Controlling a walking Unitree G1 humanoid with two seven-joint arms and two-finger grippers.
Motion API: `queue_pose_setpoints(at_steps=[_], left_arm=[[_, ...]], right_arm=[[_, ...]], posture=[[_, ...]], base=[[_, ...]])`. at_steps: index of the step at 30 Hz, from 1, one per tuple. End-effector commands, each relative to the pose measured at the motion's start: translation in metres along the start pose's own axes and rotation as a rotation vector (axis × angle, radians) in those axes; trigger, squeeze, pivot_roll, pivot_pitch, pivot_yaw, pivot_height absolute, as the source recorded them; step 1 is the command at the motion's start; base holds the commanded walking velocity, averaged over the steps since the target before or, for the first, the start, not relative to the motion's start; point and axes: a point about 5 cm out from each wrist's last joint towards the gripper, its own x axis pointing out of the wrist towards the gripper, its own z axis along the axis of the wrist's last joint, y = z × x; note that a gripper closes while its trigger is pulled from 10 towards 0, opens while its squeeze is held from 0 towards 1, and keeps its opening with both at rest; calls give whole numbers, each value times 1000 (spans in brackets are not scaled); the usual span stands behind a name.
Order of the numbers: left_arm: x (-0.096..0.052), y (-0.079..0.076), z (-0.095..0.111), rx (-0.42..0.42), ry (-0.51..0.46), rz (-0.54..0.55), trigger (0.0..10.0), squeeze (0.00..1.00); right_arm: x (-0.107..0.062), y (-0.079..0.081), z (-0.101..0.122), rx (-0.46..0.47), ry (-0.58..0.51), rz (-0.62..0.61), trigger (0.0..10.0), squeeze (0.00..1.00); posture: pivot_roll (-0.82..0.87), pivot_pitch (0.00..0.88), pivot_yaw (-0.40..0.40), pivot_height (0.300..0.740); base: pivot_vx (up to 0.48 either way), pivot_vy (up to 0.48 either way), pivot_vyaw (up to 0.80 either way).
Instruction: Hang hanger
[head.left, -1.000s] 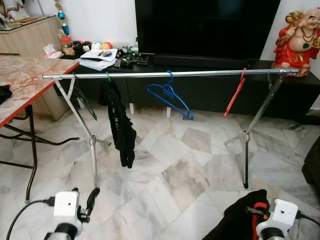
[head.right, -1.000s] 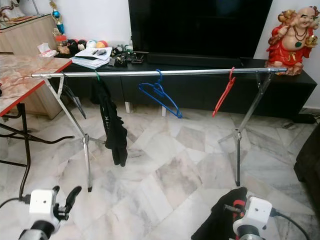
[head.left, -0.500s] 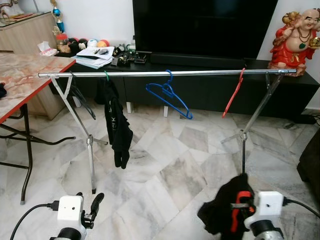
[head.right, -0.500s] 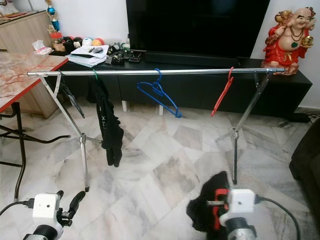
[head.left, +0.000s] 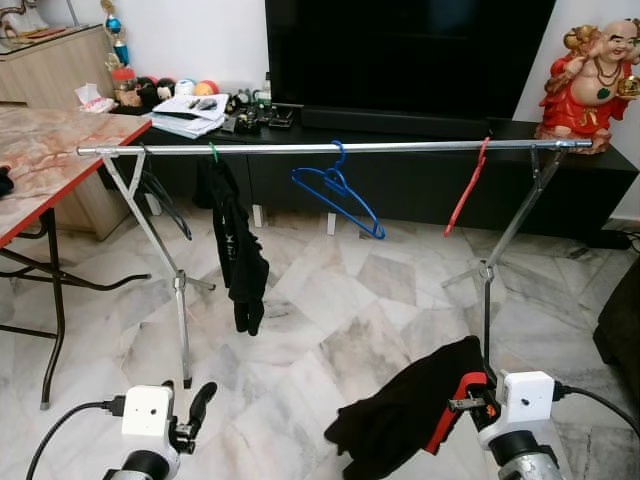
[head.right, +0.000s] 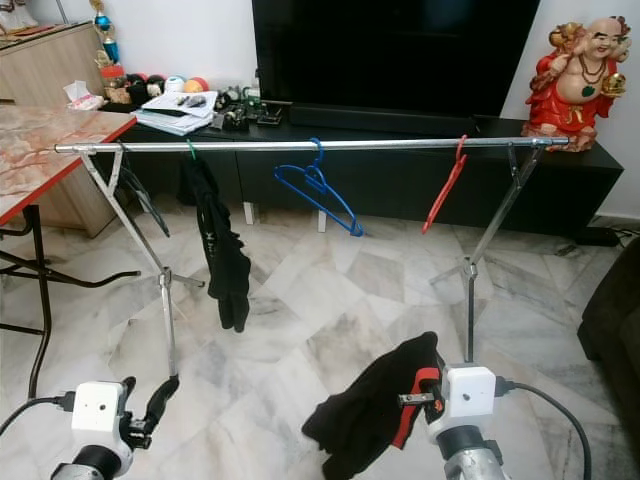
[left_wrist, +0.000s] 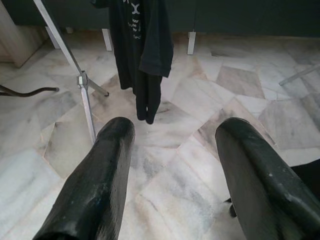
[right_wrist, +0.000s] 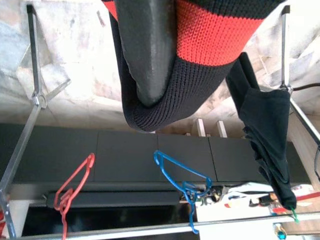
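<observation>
Across the middle of the room, a silver clothes rail (head.left: 330, 148) on tripod legs stands on the marble floor (head.left: 330, 330), in front of a black TV cabinet (head.left: 400, 180). On the rail, from its left end: a dark empty hanger (head.left: 165, 200) by the left leg, a black garment (head.left: 238, 250) on a green hook, a blue hanger (head.left: 338, 195) near the middle, and a red hanger (head.left: 468, 190) near the right leg. A marble-topped surface (head.left: 50, 160) sits just off the rail's left end; a red figurine (head.left: 590, 85) stands on the cabinet behind the right end.

Right end effector (head.left: 468, 405): low, well short of the rail, below its right half, clamped on a black-and-red knit garment (head.left: 405, 425) that drapes toward the floor. Right wrist view: one finger (right_wrist: 147, 50) wrapped in the knit; a hanger inside the cloth cannot be made out.

Left end effector (left_wrist: 172, 170): low, below the rail's left end, fingers (left_wrist: 100, 180) spread wide, holding nothing.
</observation>
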Motion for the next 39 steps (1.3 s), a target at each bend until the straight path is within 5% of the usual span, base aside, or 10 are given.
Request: queue_pose_setpoints(at_steps=[1,11,39], left_arm=[[1,-1,7,-5,-21,-4,10000,0],[4,-7,11,-8,-33,-18,10000,0],[17,-8,27,-31,-70,-3,10000,0]], right_arm=[[2,-2,12,-2,-42,-15,10000,0],[4,-5,15,-5,-34,-37,10000,0],[20,23,18,35,-24,19,10000,0]], posture=[[-67,0,30,740],[-79,0,38,740],[-47,0,34,740]], base=[[386,0,0],[400,0,0],[416,0,0]])
